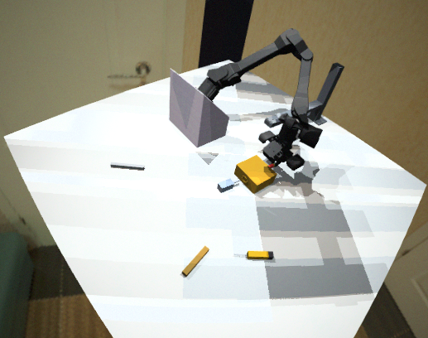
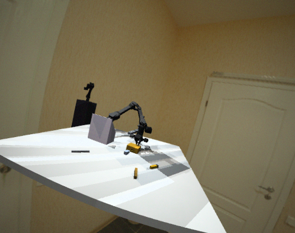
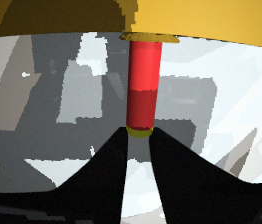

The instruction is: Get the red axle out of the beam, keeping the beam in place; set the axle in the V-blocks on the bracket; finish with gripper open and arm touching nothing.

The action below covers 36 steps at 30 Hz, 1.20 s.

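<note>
The yellow beam (image 1: 255, 174) (image 2: 133, 147) (image 3: 207, 20) is a block on the table with a round hole in its near side. The red axle (image 1: 271, 166) (image 3: 143, 75) sticks out of a collar on the beam's arm-facing side; its inner end is hidden. My gripper (image 1: 275, 166) (image 2: 137, 143) (image 3: 138, 133) is shut on the axle's yellow-tipped outer end, the fingertips clear of the beam. A dark grey piece with a tall upright (image 1: 331, 89), apparently the bracket, stands behind the gripper; its V-blocks cannot be made out.
A large lavender wedge block (image 1: 187, 108) (image 2: 100, 128) stands left of the arm. A small blue-grey pronged piece (image 1: 225, 185) (image 2: 126, 152) lies beside the beam. A dark bar (image 1: 127, 166) (image 2: 80, 151), an orange bar (image 1: 195, 261) (image 2: 135, 173) and a yellow-black tool (image 1: 259, 255) (image 2: 153, 166) lie farther off.
</note>
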Available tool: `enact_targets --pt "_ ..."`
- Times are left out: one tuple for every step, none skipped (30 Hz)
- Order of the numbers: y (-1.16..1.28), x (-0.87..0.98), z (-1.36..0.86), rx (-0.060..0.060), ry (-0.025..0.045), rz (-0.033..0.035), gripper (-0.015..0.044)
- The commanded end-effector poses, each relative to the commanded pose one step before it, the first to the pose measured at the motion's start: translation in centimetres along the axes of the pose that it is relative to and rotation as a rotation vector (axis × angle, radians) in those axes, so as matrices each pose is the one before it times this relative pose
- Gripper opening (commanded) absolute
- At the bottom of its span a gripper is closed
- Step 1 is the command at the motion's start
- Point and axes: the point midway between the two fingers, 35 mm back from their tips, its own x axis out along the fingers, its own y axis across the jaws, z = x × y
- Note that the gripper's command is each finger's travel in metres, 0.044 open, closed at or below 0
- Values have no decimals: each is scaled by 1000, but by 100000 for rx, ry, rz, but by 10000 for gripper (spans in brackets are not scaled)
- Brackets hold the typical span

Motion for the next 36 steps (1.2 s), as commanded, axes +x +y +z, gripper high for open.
enact_targets --pt "156 -29 -959 -643 6 433 0" --pt "4 3 -159 6 -8 0 0" --pt "3 3 -159 6 -7 0 0" --pt "2 3 -160 7 -6 1 0" --pt "2 3 -160 7 -5 1 0" --pt "0 3 -160 7 -4 1 0" --pt "0 3 -161 7 -3 1 0" --pt "-1 3 -161 7 -2 1 0" --pt "-2 3 -161 8 -1 2 0" --pt "-3 3 -162 8 1 2 0" --pt "-4 3 -162 8 2 2 0" --pt "-5 3 -162 8 3 2 0" --pt "-6 3 -162 8 4 2 0" --pt "-7 3 -163 9 5 2 0" --pt "-7 3 -163 9 6 3 0" --pt "-8 3 -163 9 8 3 0" --pt "-9 4 -164 9 9 3 0" --pt "-10 3 -164 9 10 3 0" --pt "-11 4 -164 10 11 3 0" --pt "-11 4 -165 10 12 3 0" --pt "-12 3 -165 10 14 3 0" --pt "-13 4 -165 10 15 3 0" --pt "-14 4 -165 11 16 3 0" --pt "-14 4 -165 11 17 3 0" --pt "-15 4 -166 11 18 3 0" --pt "-15 5 -166 11 20 4 0" --pt "-16 5 -166 12 21 4 0" --pt "-15 6 -166 12 22 4 0" --pt "-16 6 -167 12 23 4 0" --pt "-15 7 -167 12 25 4 0" --pt "-13 8 -146 11 23 3 0" --pt "-12 9 -143 11 23 3 0" --pt "-11 10 -143 11 24 3 0" --pt "-10 13 -144 11 25 3 0" --pt "-11 13 -143 12 26 3 0" --pt "-4 20 -112 9 21 3 0"
